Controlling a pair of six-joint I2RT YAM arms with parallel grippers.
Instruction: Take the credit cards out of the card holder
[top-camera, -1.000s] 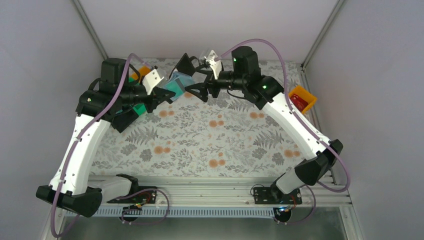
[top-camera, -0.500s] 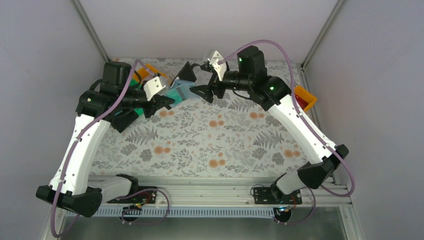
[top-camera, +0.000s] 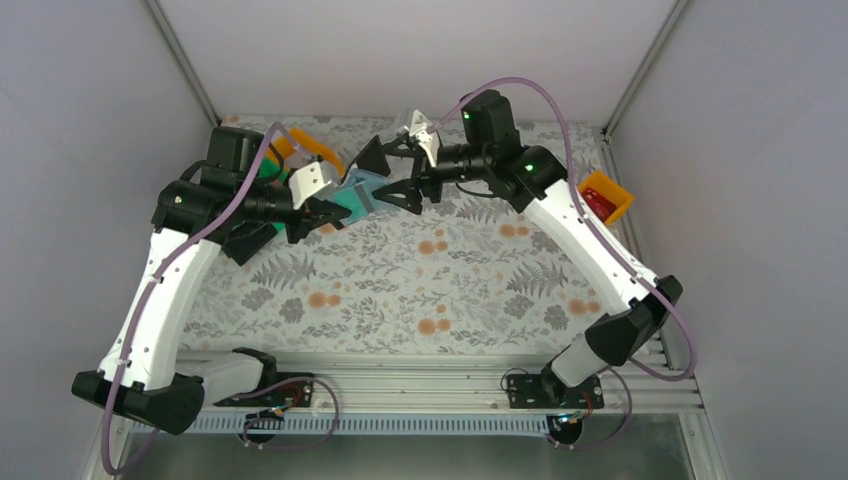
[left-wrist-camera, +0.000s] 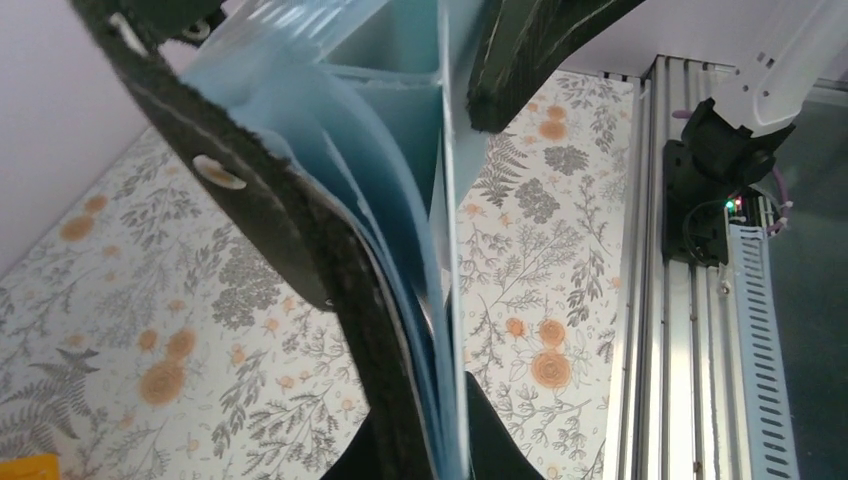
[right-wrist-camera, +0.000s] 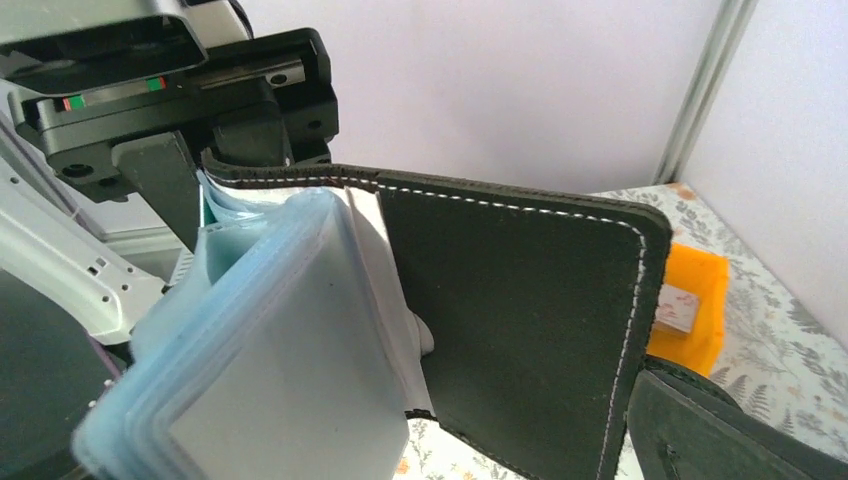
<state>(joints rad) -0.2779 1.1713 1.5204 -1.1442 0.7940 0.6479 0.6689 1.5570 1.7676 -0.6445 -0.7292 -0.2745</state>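
The card holder, a small black fold-over leather wallet with a light blue inside (right-wrist-camera: 520, 330), is up in the air over the far part of the table, between your two grippers.

Nearest to you is the grey metal rail (top-camera: 430, 375) where both arms are bolted. Past it lies the table (top-camera: 430, 270), covered with grey leaves and orange flowers.

Further back, your left gripper (top-camera: 335, 212) is squeezed tight on one side of the wallet. From its own camera you see the blue pockets fanned out, edge on. You also see the black cover with a little round silver stud (left-wrist-camera: 218, 172).

Just beyond, your right gripper (top-camera: 388, 178) comes at the wallet from the other side. Its jaws are spread wide, one above and one below the loose black flap. You cannot tell if either one touches the flap. From its camera the flap with white stitching stands open, and the blue pockets bulge out to the left.

You cannot pick out the credit cards from the pockets. A teal patch shows in the wallet from above, but it may be a card or a pocket.

Far back on the right sits an orange plastic bin (top-camera: 605, 195) with something red in it. A second orange bin (top-camera: 312, 150) is at the far left.
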